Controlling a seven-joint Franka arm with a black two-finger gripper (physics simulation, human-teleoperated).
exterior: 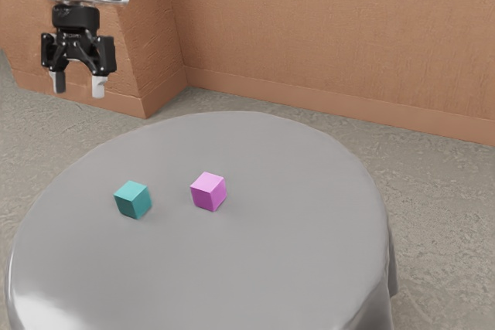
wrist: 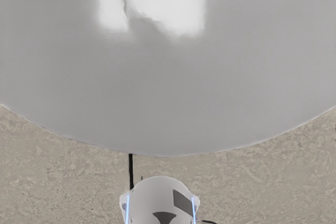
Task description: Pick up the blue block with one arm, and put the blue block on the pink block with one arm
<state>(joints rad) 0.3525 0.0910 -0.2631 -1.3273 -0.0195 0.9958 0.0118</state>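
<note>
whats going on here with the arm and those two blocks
The arm is meant to stack the blue block on the pink block, but nothing is held yet. The end effector hangs open, high up at the exterior view's upper left, well away from both. The blocks sit apart on the table, blue to the exterior view's left of pink.

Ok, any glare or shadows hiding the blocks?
Exterior view: the blue-green block and pink block are evenly lit, with only faint shadows beneath them; the table shows mild sheen near its edge. Wrist view: bright white glare patches on that table.
</note>
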